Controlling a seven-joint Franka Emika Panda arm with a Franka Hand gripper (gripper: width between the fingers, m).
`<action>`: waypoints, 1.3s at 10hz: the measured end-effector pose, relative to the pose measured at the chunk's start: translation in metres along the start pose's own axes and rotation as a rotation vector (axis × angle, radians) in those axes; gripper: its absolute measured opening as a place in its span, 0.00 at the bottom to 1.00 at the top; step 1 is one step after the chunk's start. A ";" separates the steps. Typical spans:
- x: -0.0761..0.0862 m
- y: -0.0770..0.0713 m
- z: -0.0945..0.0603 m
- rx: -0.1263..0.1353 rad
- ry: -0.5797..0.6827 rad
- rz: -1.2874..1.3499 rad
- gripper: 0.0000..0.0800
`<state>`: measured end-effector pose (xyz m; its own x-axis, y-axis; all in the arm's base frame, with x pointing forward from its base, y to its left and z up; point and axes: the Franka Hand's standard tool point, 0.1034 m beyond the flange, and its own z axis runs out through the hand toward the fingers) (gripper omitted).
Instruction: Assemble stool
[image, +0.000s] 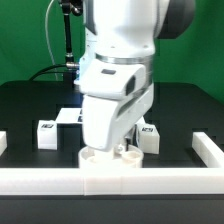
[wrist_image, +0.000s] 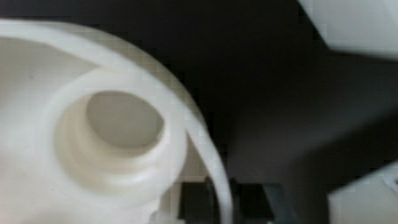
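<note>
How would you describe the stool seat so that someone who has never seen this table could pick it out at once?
Find the long white rail at the near edge of the black table. Right behind its middle, beneath the robot arm, lies the stool seat. It is a low round white disc, whereas the legs nearby are small blocks carrying black-and-white tags.

Arm (image: 118, 70) bent steeply downward, gripper (image: 112, 148) low, jaws closed

seat (image: 92, 157): against rail (image: 40, 182) | legs (image: 47, 135): beyond seat, both sides | gripper (image: 112, 149): over seat
</note>
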<state>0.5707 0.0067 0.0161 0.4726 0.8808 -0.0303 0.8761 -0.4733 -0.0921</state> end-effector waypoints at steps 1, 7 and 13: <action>0.010 -0.005 0.000 0.006 -0.004 -0.016 0.04; 0.063 -0.030 -0.005 0.044 -0.029 0.007 0.04; 0.094 -0.045 -0.003 0.043 -0.031 0.070 0.04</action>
<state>0.5762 0.1103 0.0205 0.5287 0.8460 -0.0688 0.8359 -0.5330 -0.1309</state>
